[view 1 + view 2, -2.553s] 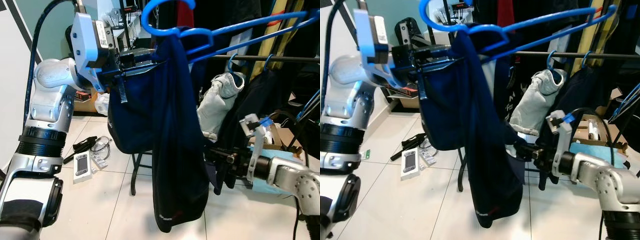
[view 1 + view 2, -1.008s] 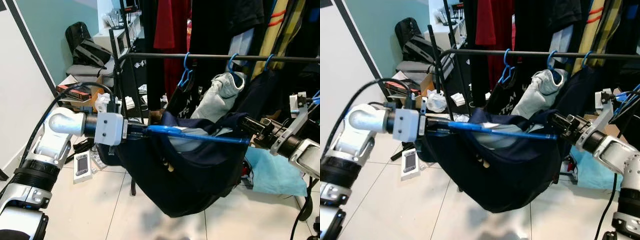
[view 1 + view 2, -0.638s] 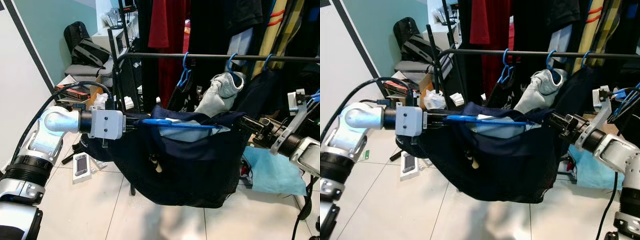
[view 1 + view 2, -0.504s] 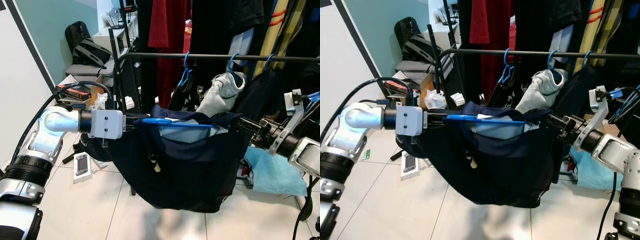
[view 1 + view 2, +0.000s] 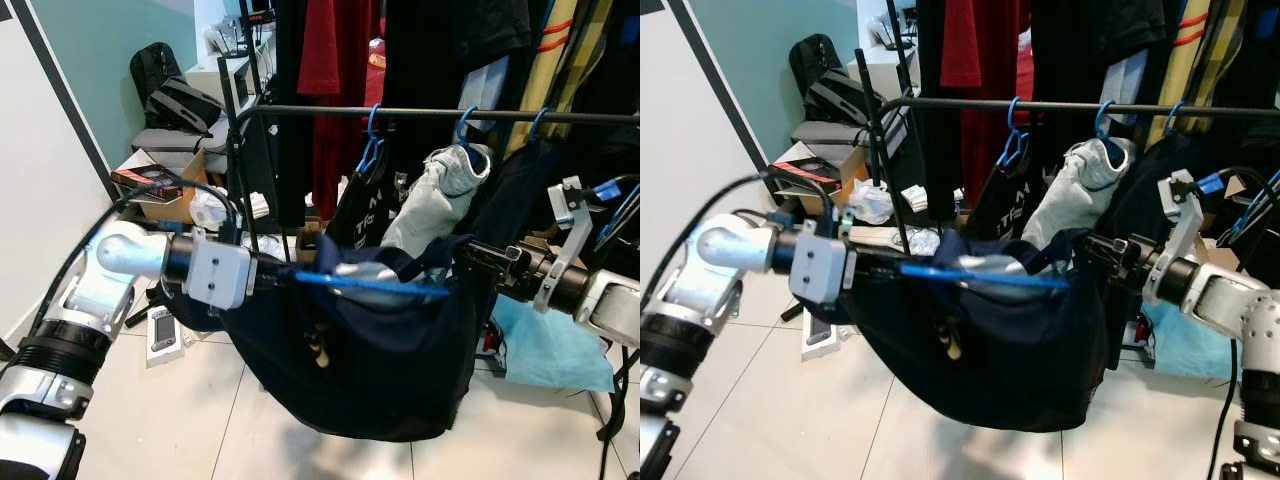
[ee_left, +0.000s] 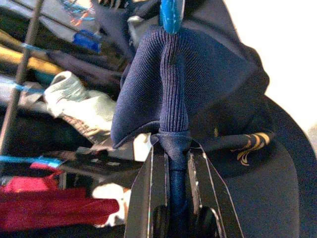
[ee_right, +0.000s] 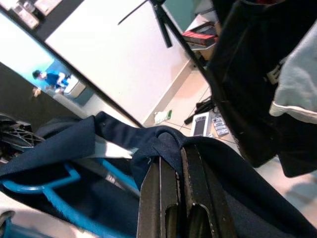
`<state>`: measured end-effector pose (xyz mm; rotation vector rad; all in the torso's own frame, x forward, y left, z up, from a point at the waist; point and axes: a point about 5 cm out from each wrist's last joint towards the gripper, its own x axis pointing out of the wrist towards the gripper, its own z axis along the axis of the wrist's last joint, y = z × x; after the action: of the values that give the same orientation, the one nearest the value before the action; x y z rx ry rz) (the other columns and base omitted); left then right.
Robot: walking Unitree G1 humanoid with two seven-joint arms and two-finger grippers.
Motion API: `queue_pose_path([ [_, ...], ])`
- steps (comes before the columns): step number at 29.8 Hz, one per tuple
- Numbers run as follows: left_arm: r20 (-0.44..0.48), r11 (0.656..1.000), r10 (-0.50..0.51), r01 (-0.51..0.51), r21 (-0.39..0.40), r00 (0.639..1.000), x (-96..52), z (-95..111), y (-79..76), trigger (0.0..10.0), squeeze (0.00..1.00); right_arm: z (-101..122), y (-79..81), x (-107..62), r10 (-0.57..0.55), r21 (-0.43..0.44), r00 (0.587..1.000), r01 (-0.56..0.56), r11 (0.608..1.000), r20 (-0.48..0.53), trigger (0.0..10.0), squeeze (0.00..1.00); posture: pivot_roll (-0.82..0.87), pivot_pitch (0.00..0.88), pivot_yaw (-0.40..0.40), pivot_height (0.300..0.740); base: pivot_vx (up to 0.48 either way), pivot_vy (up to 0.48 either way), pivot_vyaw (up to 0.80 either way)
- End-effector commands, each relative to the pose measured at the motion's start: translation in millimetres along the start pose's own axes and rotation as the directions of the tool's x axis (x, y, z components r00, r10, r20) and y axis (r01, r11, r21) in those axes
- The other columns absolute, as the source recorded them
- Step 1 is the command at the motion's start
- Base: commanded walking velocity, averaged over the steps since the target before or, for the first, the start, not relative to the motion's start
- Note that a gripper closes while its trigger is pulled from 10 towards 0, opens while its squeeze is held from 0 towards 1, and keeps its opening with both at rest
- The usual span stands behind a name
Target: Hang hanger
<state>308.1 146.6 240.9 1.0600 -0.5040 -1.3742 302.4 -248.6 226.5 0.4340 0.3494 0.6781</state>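
Hanger point(image 5: 370, 283) lies flat between both grippers, below the rail point(image 5: 430, 115). Left gripper point(image 6: 171, 148) pinches its cloth-wrapped end; right gripper point(image 7: 178, 153) pinches the navy garment point(image 5: 380, 370), presumably spreading it.

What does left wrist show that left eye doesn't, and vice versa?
Left wrist alone: the left gripper with its fingers pinched on a bunched fold of the navy garment, and a gold print on the cloth. Left eye alone: the right gripper holding the garment's other end, the floor. Both: blue hanger, clothes rail, grey garment.
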Motion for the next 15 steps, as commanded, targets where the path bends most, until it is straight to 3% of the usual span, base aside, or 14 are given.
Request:
queue_pose_path([
  [1, 0.012, 0.999, -0.042, 0.042, 0.0, 0.999, 1.7, 2.3, -3.5, 0.0, 0.0, 6.2, 4.6, 4.2, 0.025, -0.051, 0.999, -0.026, 0.998, -0.025, 0.0, 0.0, -0.12, 0.0, 0.053, 0.74, 0.0, 0.0, 0.0],
  [4, 0.007, 0.998, -0.065, 0.065, 0.0, 0.998, 2.3, 2.0, -5.4, 0.0, 0.0, 8.1, 5.9, 6.3, 0.03, -0.076, 0.998, -0.035, 0.996, -0.058, 0.0, 0.0, -0.12, 0.0, 0.053, 0.74, 0.0, 0.0, 0.0],
  [5, -0.016, 0.996, -0.086, 0.086, -0.001, 0.996, 4.3, -1.7, -9.9, 0.0, 0.0, 19.5, 16.0, 13.1, 0.071, -0.105, 0.994, -0.08, 0.991, -0.089, 0.0, 0.0, -0.12, 0.0, 0.054, 0.74, 0.0, 0.0, 0.0],
  [15, 0.006, 0.996, -0.089, 0.089, -0.016, 0.996, 13.0, -1.5, -16.3, 0.0, 0.0, 40.5, 36.9, 26.6, 0.154, -0.088, 0.988, -0.156, 0.984, -0.031, 0.0, 0.0, -0.12, 0.0, 0.055, 0.74, 0.0, 0.0, 0.0],
])
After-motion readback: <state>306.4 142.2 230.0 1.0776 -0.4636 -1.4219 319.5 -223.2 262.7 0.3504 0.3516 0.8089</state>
